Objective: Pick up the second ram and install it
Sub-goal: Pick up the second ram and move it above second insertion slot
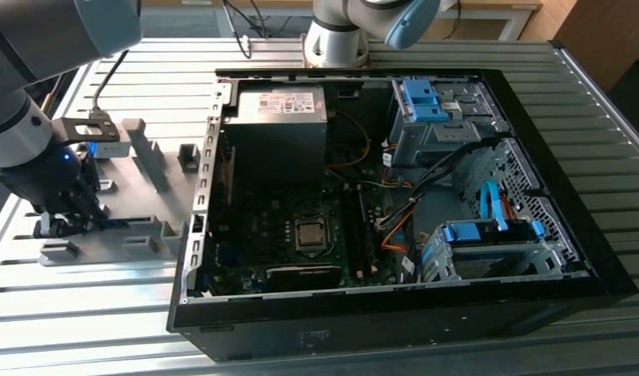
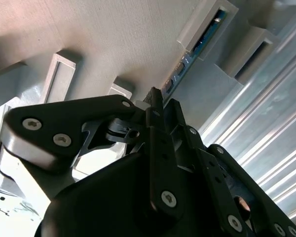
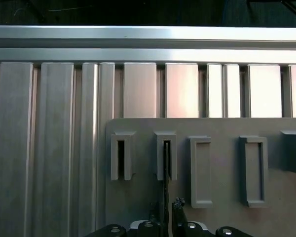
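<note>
a robot arm bends low over a grey holder tray (image 1: 126, 239) on a slatted metal table (image 1: 90, 301), with its gripper (image 1: 71, 222) down at the end of the tray farthest from the robot's base (image 1: 335, 41). the tray lies to the exterior view's left of an open black computer case (image 1: 403, 317), just beside the case wall.

in the first wrist view the memory stick (image 3: 166, 160) stands on its thin edge in a narrow raised slot of the tray (image 3: 227, 127). it runs from that slot straight toward the gripper (image 3: 166, 211), which sits directly in line with it. the table's ribs (image 3: 54, 148) lie beyond the tray.

the second wrist view, looking along the black linkage, shows the stick's blue-green board (image 2: 203, 45) seated in a slot post. its near end reaches the tip of the gripper (image 2: 163, 102) above the pale tray surface (image 2: 113, 39). whether the gripper has clamped on the stick or only straddles it cannot be told from where i stand.

inside the case the dark main board (image 1: 247, 227) lies flat with a square silver processor socket (image 1: 311, 233) near its middle. a grey power supply box (image 1: 283, 102) sits at the far end. blue plastic drive brackets (image 1: 419, 98) stand toward the exterior view's right, and an orange cable (image 1: 398, 235) loops near them.
</note>
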You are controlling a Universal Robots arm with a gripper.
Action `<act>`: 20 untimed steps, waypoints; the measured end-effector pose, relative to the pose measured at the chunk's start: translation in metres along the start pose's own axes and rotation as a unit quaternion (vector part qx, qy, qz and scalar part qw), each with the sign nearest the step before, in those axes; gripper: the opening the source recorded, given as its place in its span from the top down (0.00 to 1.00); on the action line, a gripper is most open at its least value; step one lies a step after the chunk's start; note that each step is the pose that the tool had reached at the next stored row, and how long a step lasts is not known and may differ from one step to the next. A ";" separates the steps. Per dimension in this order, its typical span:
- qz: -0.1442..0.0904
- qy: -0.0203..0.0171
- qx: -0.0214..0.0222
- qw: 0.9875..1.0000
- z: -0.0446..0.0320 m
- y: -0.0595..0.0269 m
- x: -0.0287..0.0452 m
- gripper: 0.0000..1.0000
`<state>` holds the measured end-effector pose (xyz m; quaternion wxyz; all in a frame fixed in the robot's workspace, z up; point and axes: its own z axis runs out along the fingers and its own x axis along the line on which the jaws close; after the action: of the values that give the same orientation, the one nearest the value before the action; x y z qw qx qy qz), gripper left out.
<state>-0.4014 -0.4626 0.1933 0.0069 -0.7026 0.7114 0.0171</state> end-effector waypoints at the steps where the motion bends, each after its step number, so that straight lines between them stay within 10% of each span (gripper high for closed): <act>1: 0.000 0.000 0.000 1.000 0.0004 0.0001 0.0000 0.76; 20: 0.005 0.001 0.000 1.000 0.0034 0.0019 -0.0024 0.76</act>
<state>-0.4034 -0.4601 0.1900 0.0059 -0.6992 0.7147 0.0161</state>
